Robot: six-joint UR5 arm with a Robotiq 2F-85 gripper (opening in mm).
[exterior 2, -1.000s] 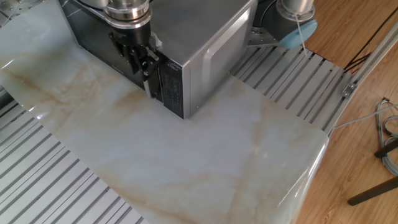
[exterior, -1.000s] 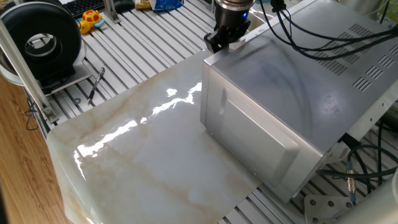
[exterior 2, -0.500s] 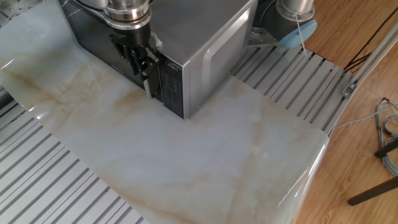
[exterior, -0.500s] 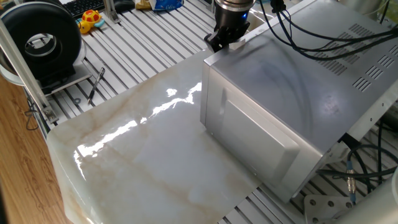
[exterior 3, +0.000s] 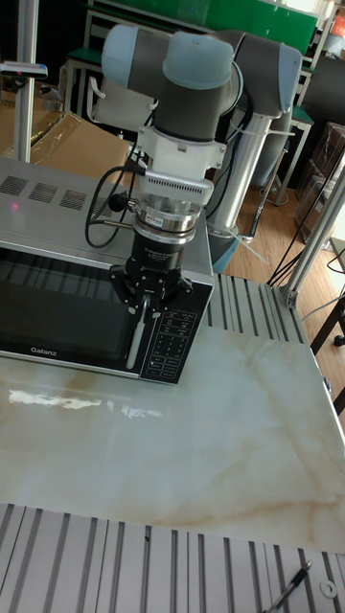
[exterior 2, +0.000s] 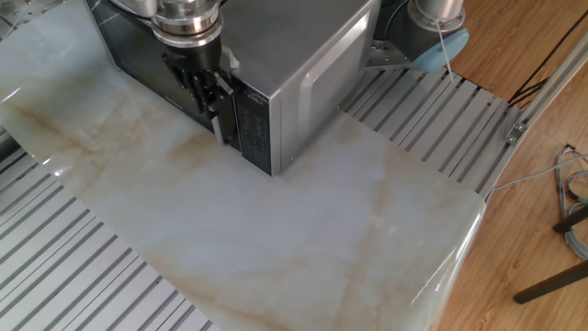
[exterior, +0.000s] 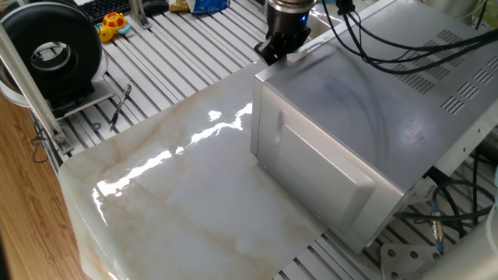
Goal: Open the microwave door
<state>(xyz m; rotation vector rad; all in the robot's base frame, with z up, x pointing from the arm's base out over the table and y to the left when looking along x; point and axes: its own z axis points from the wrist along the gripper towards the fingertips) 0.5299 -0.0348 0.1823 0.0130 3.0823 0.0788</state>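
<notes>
The microwave (exterior: 373, 101) (exterior 2: 303, 55) is a large silver box with vent slots on top, standing on the marble slab (exterior: 179, 194). In the tall fixed view its dark glass microwave door (exterior 3: 62, 311) lies flush with the front, next to the button panel (exterior 3: 172, 350). My gripper (exterior 3: 142, 302) (exterior 2: 209, 92) (exterior: 272, 53) points down at the top of the door's vertical silver handle (exterior 3: 133, 347), fingers either side of it. The black fingers hide how tightly they close on the handle.
Black cables (exterior: 389, 39) run from the arm across the microwave's top. A black round device (exterior: 50, 50), a yellow toy (exterior: 114, 23) and a pen (exterior: 120, 105) lie on the slatted table beyond the slab. The robot's base (exterior 2: 436, 28) stands behind the microwave.
The gripper is still at the handle. The door still looks flush with the front.
</notes>
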